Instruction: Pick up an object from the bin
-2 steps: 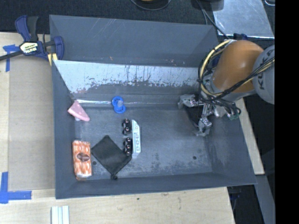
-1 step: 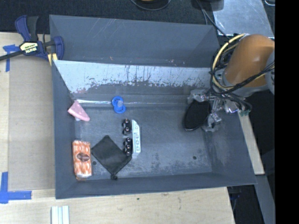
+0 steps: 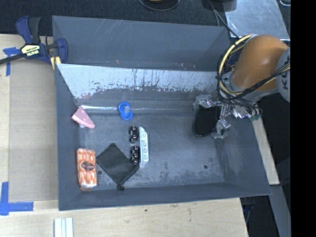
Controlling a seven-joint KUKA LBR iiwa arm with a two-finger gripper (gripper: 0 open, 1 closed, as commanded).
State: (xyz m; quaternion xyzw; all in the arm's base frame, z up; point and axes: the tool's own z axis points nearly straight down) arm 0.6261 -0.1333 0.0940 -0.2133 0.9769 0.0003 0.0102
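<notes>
One white strip with black knobs [image 3: 140, 145] lies nearest the tool [image 3: 211, 125], well apart toward the view's left, long axis running front-to-back; whether the tool is wide or narrow cannot be told.

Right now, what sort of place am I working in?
Probably a robot lab's bin-picking test bench: a grey metal bin holds unrelated small things, like a pink wedge, a blue cap and an orange packet, and the end effector hangs over its right side.
</notes>
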